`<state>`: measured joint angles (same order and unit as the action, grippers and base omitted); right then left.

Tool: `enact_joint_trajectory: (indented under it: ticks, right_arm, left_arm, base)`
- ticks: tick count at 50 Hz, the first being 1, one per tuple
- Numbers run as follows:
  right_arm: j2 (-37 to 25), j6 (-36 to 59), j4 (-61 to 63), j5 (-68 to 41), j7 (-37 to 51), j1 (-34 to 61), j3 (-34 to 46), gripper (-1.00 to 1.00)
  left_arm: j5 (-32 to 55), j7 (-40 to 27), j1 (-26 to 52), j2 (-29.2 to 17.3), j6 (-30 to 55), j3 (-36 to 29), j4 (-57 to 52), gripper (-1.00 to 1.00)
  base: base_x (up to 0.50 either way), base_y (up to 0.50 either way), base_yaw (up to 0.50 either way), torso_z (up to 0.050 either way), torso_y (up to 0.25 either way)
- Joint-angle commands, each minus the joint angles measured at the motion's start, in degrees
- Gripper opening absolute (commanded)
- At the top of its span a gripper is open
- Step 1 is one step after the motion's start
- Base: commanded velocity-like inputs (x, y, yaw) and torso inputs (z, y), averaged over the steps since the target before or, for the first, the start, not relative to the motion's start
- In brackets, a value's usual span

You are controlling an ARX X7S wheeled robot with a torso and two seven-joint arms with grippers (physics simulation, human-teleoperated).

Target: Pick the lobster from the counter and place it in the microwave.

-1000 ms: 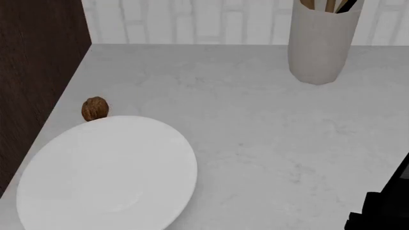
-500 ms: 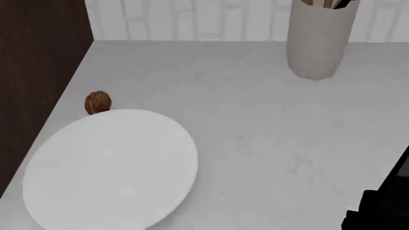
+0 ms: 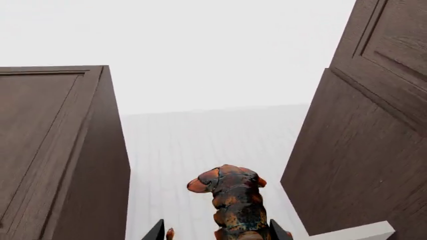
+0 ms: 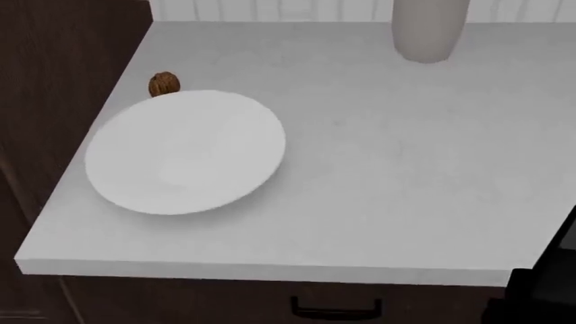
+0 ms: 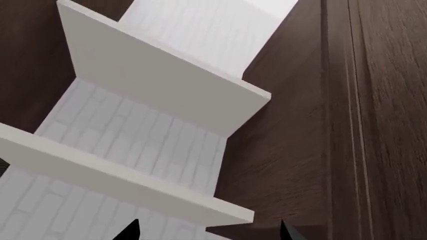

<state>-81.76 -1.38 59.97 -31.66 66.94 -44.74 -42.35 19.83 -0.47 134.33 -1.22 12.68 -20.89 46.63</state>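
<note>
1. Head view has pulled back: the worktop (image 4: 378, 175) front edge now shows, plate (image 4: 186, 152) and walnut (image 4: 164, 84) higher in frame.
2. Left wrist view: left fingers (image 3: 215, 231) clamp the lobster (image 3: 232, 202), lifted before cabinets.
3. Right fingers (image 5: 207, 231) spread, empty; microwave delivery remains.

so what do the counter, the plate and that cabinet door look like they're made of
The counter looks like polished white stone, going by its faint grey veining and thick edge. The plate seems glazed white ceramic: smooth, plain, softly shaded. The cabinet door looks like dark-stained wood, with visible grain and a raised frame, though it could be laminate.
</note>
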Motion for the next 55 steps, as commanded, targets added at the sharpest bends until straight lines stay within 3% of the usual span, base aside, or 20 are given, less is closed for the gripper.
enact_joint_trajectory:
  ticks: [1, 12, 55]
  right_arm:
    - [0.62, -0.36, 0.02, 0.47, -1.17, -0.15, -2.41, 1.0]
    - [-0.88, 1.26, 0.02, -0.48, -0.07, -0.12, -2.51, 1.0]
    - [-1.8, 3.17, 0.02, -2.26, -0.5, -0.14, -4.0, 1.0]
  left_arm:
    - [0.63, 0.97, 0.67, 1.21, 0.4, 2.91, 0.67, -1.0]
    - [0.69, 1.0, 0.67, 1.21, 0.03, 2.69, 1.12, -1.0]
    - [-1.1, 1.44, 0.67, 1.21, 0.66, 5.01, 0.98, -1.0]
  base:
    - [0.0, 0.0, 0.0, 0.0, 0.0]
    - [0.0, 0.02, 0.0, 0.0, 0.0]
    - [0.0, 0.5, 0.0, 0.0, 0.0]
